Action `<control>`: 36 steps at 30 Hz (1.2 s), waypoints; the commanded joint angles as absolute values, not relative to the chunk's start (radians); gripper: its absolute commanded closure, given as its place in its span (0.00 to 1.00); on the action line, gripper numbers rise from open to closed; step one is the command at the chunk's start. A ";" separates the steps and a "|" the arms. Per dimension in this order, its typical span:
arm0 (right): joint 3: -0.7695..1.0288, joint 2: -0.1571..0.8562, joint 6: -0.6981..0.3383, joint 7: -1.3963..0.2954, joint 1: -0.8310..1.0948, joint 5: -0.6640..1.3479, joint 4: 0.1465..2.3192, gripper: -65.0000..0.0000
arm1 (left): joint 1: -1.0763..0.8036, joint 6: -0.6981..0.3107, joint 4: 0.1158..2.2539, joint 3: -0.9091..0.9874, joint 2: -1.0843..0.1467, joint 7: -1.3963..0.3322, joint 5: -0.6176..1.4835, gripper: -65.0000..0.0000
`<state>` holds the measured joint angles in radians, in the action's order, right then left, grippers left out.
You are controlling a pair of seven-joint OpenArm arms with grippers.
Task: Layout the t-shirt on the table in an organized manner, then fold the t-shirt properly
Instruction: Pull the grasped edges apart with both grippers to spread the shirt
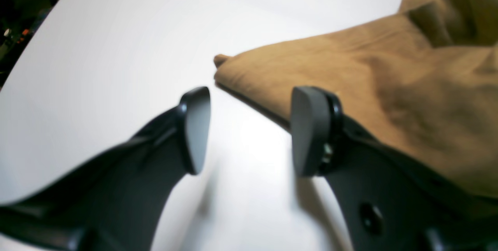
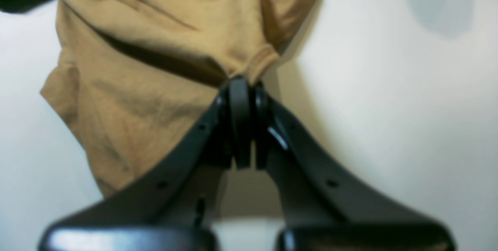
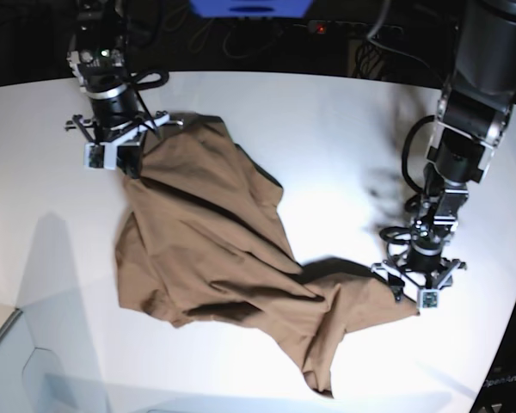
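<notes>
The brown t-shirt (image 3: pixel 215 232) lies crumpled and slanting across the white table (image 3: pixel 327 129), from far left to near right. My right gripper (image 3: pixel 120 163) is at the shirt's far left end, shut on a bunched fold of cloth. In the right wrist view the gripper (image 2: pixel 247 83) pinches the t-shirt (image 2: pixel 136 99) beside a hemmed edge. My left gripper (image 3: pixel 415 292) hovers at the shirt's near right corner. It stands open (image 1: pixel 253 130) in the left wrist view. The t-shirt (image 1: pixel 369 83) edge runs under its right finger (image 1: pixel 311 130), and no cloth is gripped.
The table's curved rim (image 3: pixel 499 344) passes close to the left arm at the right. Beyond the far edge are dark cables and a blue object (image 3: pixel 249 7). A pale lower surface (image 3: pixel 9 361) shows at the bottom left corner.
</notes>
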<state>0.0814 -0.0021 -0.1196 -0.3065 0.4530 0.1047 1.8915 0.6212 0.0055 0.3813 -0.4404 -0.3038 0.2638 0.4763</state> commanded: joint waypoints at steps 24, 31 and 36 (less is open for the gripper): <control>0.091 0.031 -0.162 -0.280 0.458 0.107 1.913 1.00 | 0.568 0.012 0.340 -0.504 -0.193 0.166 0.406 0.51; 0.166 0.041 -0.162 -0.280 0.426 0.107 1.911 1.00 | 0.441 0.012 0.524 -0.412 -0.254 0.030 0.406 0.51; 0.228 0.041 -0.163 -0.280 0.387 0.107 1.908 1.00 | 0.305 0.012 0.774 -0.341 -0.265 -0.137 0.401 0.51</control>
